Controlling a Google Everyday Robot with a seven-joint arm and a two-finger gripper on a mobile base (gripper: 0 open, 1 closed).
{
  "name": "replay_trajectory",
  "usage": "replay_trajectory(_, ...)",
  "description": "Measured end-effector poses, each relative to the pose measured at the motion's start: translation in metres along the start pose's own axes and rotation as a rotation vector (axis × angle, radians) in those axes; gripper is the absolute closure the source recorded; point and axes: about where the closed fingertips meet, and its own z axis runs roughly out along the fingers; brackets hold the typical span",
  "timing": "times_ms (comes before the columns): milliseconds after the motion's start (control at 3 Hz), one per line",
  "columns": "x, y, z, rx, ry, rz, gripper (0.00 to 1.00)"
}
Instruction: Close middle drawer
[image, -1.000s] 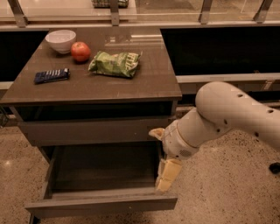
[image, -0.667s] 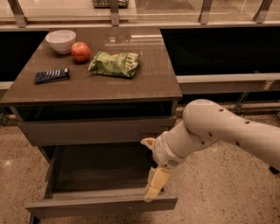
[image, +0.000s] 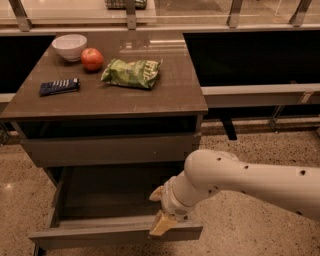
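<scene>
The middle drawer (image: 115, 232) is pulled far out of the grey-brown cabinet, its slim flat front panel low in the camera view and its dark interior (image: 107, 192) exposed. My gripper (image: 161, 224) hangs from the white arm (image: 250, 177) that comes in from the right. It sits at the top edge of the drawer's front panel, right of the middle, and touches or nearly touches it. The gripper holds nothing that I can see.
Above the open drawer is a taller drawer front (image: 110, 149). On the cabinet top (image: 180, 87) lie a white bowl (image: 69, 46), a red apple (image: 92, 59), a green chip bag (image: 131, 73) and a dark blue object (image: 59, 86). Speckled floor (image: 250, 235) lies to the right.
My arm has swung left and down, bringing the gripper from beside the drawer's right side to the top edge of its front panel. The drawer has not visibly moved.
</scene>
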Motion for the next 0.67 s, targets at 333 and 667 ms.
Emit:
replay_trajectory(333,0.01,0.02,0.037,-0.052,-0.051,0.0,0.62)
replay_trajectory(667,0.016,0.027,0.05,-0.081,-0.071,-0.048,0.85)
